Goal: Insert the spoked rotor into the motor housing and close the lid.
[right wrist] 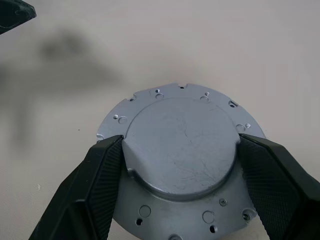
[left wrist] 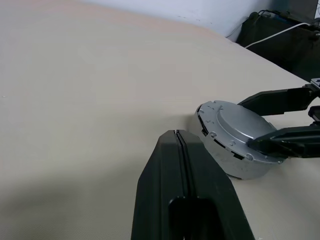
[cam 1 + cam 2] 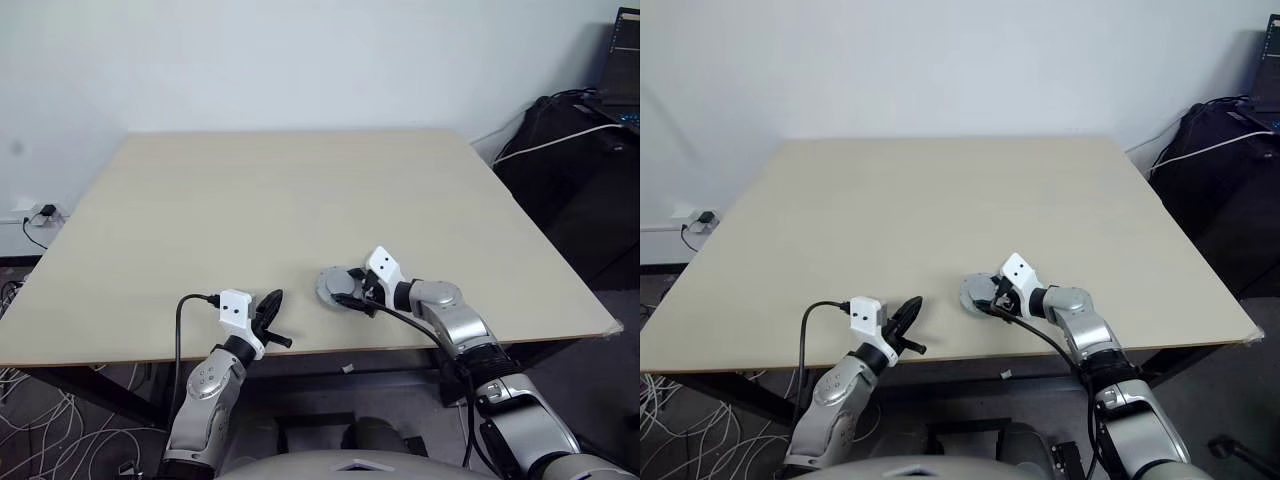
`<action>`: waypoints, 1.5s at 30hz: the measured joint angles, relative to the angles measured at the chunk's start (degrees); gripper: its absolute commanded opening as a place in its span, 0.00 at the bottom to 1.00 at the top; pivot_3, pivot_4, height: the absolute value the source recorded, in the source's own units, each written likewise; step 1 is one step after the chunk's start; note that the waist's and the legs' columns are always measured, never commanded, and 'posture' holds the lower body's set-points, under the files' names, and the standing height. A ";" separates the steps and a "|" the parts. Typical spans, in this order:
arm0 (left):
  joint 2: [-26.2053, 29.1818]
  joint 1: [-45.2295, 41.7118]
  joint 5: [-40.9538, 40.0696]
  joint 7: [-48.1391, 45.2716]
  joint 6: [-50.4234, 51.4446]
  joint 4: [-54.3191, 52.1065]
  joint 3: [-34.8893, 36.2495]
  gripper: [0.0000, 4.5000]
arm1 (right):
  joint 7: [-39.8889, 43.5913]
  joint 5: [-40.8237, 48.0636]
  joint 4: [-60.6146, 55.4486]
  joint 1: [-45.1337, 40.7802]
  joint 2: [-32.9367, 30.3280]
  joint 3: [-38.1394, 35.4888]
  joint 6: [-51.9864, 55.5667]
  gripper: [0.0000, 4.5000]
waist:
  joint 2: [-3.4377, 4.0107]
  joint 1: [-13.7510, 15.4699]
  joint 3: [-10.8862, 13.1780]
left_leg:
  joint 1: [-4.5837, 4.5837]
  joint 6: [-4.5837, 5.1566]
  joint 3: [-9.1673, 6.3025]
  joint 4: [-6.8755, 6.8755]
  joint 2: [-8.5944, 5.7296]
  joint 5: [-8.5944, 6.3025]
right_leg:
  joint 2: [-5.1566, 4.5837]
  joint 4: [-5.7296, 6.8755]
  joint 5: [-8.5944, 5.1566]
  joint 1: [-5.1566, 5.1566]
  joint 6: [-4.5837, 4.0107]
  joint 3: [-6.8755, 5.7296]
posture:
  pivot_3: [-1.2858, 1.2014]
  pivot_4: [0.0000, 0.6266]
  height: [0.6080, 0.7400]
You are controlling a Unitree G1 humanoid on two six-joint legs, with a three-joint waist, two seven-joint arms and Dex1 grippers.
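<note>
the silvery-grey round metal lid [image 1: 181,150] lay flat near the front edge of the pale wooden desk [image 3: 300,190], right of centre, its face up and no long axis to speak of. the right pincer [image 1: 180,165] sat right on it, black fingers [image 1: 95,185] spread wide and bracketing the raised disc on both sides, seemingly touching. the left pincer [image 2: 177,175], fingers pressed together and empty, pointed at the lid from the left, close by but apart. right arm clearly nearer.

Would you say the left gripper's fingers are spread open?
No, the left gripper has its two black fingers pressed flat together, holding nothing.
</note>
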 measured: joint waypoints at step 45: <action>-0.02 -0.50 -0.03 -0.11 0.02 0.00 -0.12 0.00 | -9.30 -1.87 -8.21 4.52 3.26 -0.92 5.99 0.73 | 0.02 -0.09 -0.02 | 0.03 0.16 0.01 -0.02 0.00 0.12 | 0.11 0.01 0.05 0.01 -0.07 -0.03 | 0.52 0.00 1.00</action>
